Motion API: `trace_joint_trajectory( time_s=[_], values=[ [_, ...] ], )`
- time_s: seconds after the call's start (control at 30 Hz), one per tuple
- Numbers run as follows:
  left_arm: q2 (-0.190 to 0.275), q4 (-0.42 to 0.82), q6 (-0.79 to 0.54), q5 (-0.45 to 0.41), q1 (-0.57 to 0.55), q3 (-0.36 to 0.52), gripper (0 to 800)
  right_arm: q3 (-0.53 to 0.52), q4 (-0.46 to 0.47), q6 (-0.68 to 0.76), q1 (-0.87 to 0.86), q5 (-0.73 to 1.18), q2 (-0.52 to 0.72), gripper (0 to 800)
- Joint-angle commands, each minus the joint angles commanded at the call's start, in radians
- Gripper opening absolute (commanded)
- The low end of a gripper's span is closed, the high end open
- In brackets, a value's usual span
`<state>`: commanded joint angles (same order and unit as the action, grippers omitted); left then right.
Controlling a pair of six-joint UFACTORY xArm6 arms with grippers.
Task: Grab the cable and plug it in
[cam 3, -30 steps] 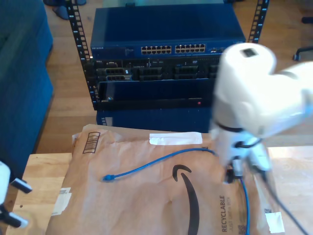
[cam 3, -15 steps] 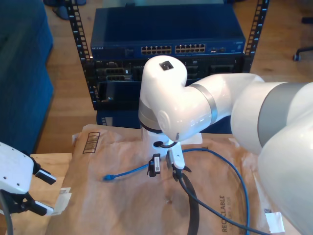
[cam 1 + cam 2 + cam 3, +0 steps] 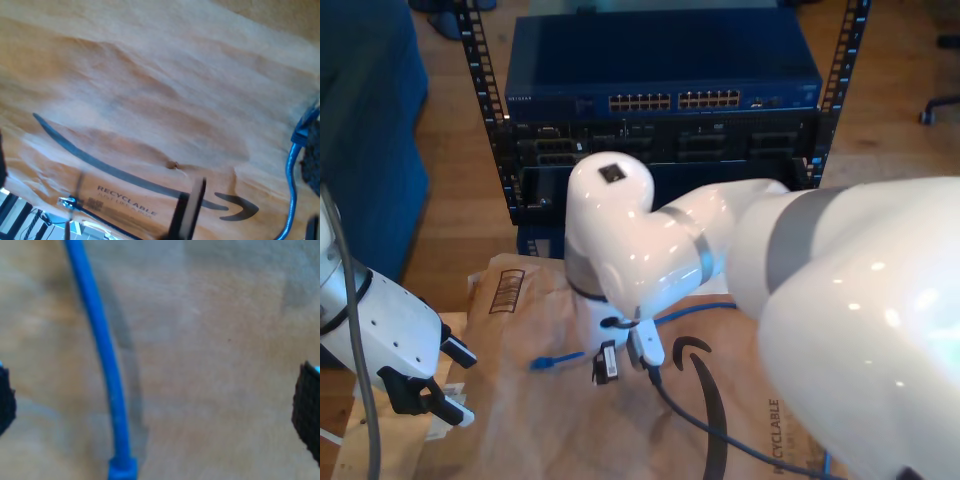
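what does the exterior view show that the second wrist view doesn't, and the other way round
Exterior view: the network switch in its rack, the cable ending in a free plug, and another arm at the exterior view's left.
Second wrist view: a close look at the black pads of my second pincer, wide apart, with the cable running between them and touching neither.
Both: the blue cable and the brown paper mailer under it.
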<state>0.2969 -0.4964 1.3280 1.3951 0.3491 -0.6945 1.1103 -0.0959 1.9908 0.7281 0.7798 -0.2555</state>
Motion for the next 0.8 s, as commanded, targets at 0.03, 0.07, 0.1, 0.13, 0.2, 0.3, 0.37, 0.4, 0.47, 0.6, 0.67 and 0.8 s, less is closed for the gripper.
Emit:
trace_joint_trajectory(
  time_s=[0.03, 0.07, 0.1, 0.13, 0.2, 0.3, 0.37, 0.4, 0.47, 0.6, 0.67, 0.8],
  values=[
    [-0.002, 0.0, 0.0, 0.0, 0.0, 0.0, 800, 0.006, 0.0, 0.002, 0.0, 0.0, -0.002, 757],
    [-0.003, 0.0, 0.0, 0.0, 0.0, 0.0, 800, 0.006, 0.0, 0.002, 0.0, -0.002, -0.003, 755],
    [-0.003, 0.0, 0.0, 0.0, 0.0, 0.0, 800, 0.006, 0.0, 0.002, 0.0, -0.012, -0.006, 753],
    [-0.003, 0.0, 0.0, 0.0, 0.0, 0.0, 800, 0.002, 0.0, 0.002, 0.0, -0.029, -0.006, 750],
    [-0.003, 0.0, 0.0, 0.0, 0.0, 0.0, 800, -0.002, 0.0, 0.003, -0.002, -0.057, -0.015, 735],
    [-0.005, 0.0, 0.0, -0.002, 0.0, 0.002, 800, 0.0, 0.0, 0.005, 0.0, -0.064, -0.021, 711],
    [-0.003, 0.0, 0.0, -0.002, 0.0, 0.003, 800, -0.002, -0.002, 0.006, -0.002, -0.087, -0.028, 698],
    [-0.003, 0.0, 0.0, -0.002, 0.0, 0.003, 800, -0.006, -0.002, 0.008, -0.002, -0.1, -0.029, 687],
    [-0.005, 0.0, 0.0, -0.002, 0.0, 0.003, 800, -0.015, -0.014, 0.006, -0.002, -0.106, -0.029, 677],
    [-0.006, 0.0, 0.0, -0.026, 0.0, 0.005, 800, -0.015, -0.017, 0.003, -0.002, -0.106, -0.031, 676],
    [-0.008, 0.0, 0.0, -0.029, 0.0, 0.008, 800, -0.015, -0.018, 0.002, -0.002, -0.11, -0.034, 676],
    [-0.012, 0.0, 0.0, -0.029, 0.0, 0.014, 800, -0.015, -0.018, 0.0, -0.003, -0.112, -0.029, 675]
  ],
)
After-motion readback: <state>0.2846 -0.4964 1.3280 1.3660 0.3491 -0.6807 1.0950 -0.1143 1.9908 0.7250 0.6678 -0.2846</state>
